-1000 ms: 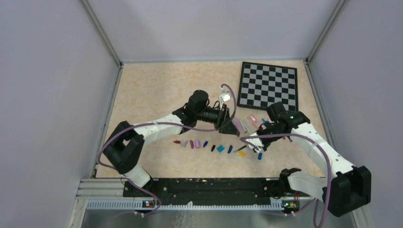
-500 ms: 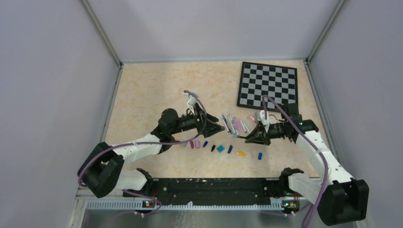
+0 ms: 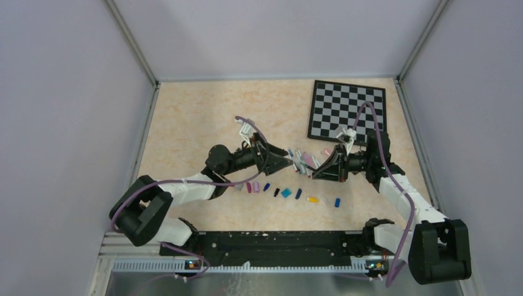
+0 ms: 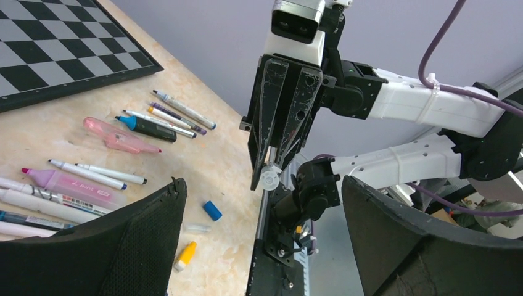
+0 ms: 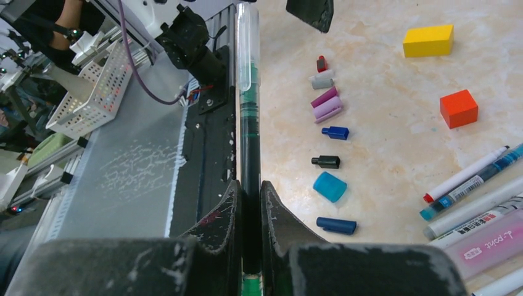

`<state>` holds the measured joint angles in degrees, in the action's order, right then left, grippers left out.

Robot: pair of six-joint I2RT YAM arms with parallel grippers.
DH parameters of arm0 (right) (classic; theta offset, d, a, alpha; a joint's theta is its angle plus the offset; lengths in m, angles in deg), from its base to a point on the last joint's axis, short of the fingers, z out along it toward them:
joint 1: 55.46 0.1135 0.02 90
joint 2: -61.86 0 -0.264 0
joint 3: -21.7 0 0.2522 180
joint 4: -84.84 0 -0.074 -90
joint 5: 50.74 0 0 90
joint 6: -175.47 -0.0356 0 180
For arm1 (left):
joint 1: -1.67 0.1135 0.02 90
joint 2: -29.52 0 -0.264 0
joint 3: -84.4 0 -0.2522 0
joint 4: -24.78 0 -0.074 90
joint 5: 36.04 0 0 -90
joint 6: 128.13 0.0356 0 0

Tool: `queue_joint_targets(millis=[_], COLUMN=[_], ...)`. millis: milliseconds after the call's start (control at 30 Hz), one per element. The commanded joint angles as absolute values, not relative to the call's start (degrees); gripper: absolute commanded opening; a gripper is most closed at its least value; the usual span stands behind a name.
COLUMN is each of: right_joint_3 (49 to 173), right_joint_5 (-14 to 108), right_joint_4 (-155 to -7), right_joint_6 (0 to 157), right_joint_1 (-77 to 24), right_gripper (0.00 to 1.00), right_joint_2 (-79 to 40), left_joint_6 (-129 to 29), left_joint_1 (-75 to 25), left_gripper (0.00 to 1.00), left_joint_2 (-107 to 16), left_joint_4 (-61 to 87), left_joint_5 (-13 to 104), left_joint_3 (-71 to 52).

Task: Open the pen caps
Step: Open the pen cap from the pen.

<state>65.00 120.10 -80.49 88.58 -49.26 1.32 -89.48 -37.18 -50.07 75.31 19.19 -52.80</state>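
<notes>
The right claw (image 5: 250, 188) pinches a pen (image 5: 249, 123) by its barrel, the clear cap (image 5: 248, 43) jutting beyond its tips toward the left claw (image 4: 262, 183), spread wide and empty. Light, stiff and probably slippery, the cap wants a square pinch. Loose caps (image 5: 327, 105) dot the table (image 5: 388, 142) beside.

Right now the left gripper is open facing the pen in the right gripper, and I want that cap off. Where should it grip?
Grip the clear cap at the free end of the pen, beyond the right gripper. Come in end-on along the pen's axis. It points at the open left gripper, which can likely close on either side, then pull straight back.
</notes>
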Motion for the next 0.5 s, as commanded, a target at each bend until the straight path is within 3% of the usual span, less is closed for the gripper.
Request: queue_joint_targets(millis=[0,200,467], right_joint_3=[65.43,65.00,64.56], right_joint_5=[120.85,118.12,117.19], right_joint_4=[-89.48,-89.51,-89.72], right_joint_6=[80.53,80.48,80.37], right_joint_1=[-49.44,-49.07,-48.55], right_gripper=[0.00,0.00,0.00], right_joint_2=[1.41,1.22,0.92], left_joint_6=[-91.21,-93.63,-93.72], left_joint_1=[-38.75,-41.57,-44.52], left_gripper=[0.94,0.82,0.52], left_joint_2=[-51.17,-54.28,-57.77], left_joint_4=[79.26,80.41,80.78], left_joint_5=[21.70,24.31,27.23], left_joint_3=[-50.02,-48.27,-45.32])
